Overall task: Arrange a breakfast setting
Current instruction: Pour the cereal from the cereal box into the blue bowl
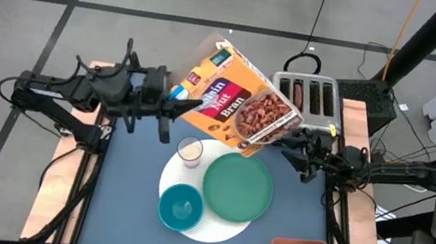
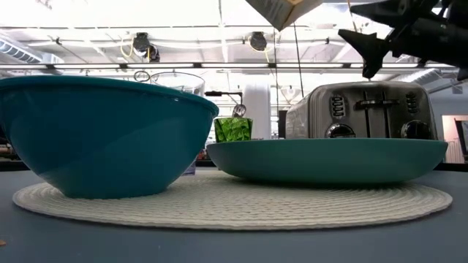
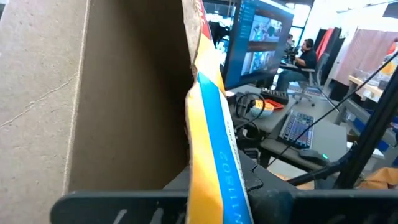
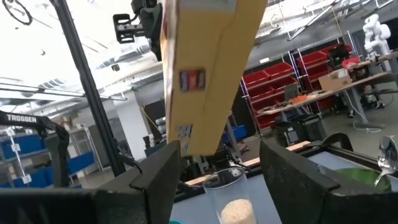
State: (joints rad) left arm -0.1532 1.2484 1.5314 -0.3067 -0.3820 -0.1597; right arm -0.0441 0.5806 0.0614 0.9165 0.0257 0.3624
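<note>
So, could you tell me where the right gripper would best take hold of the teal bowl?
Probably at the rim of the bowl, coming straight down from above. It sits upright and open on the white mat, so one finger can go inside the wall and one outside. I would pick the rim's near or left side, since the green plate lies close on its right and the glass stands behind it.

Both arms raised mid-table, left gripper [image 1: 169, 115] clamped, right gripper [image 1: 293, 151] spread.
</note>
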